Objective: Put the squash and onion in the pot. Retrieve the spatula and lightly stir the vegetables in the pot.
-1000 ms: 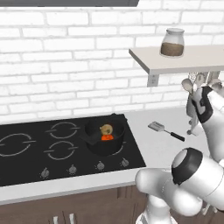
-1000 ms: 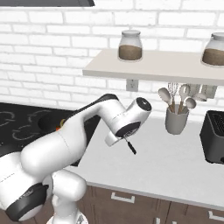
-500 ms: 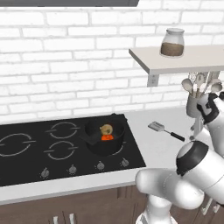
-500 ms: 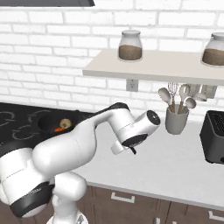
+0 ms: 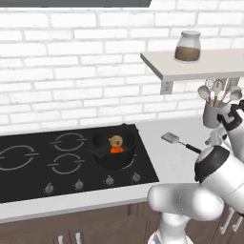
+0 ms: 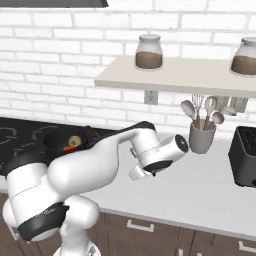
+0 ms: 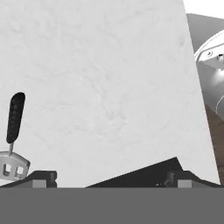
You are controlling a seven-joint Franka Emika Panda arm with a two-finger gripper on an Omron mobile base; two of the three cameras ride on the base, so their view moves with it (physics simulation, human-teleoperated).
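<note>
The black pot [image 5: 114, 153] stands on the stove's right front burner, and the golden-tan onion [image 5: 115, 140] and the orange-red squash [image 5: 116, 149] lie inside it; the right base view has the same pot [image 6: 59, 141] at the left. To the right of the stove, the grey spatula [image 5: 177, 141] lies flat on the white counter. My gripper [image 7: 109, 178] hovers over that counter, open, with nothing between its fingers. In the hand view the spatula [image 7: 13, 131] lies at the lower left, just outside the left fingertip [image 7: 41, 177].
A grey cup of pale spoons [image 5: 215, 110] stands by the wall right of the spatula. A shelf [image 6: 175, 80] with jars hangs above it. A dark toaster [image 6: 244, 162] sits at the far right. The black stove [image 5: 43, 162] takes up the left counter.
The hand has dropped lower over the counter beside the spatula and turned, with the elbow swinging right. The jaws have stayed open. Pot and vegetables have not moved.
</note>
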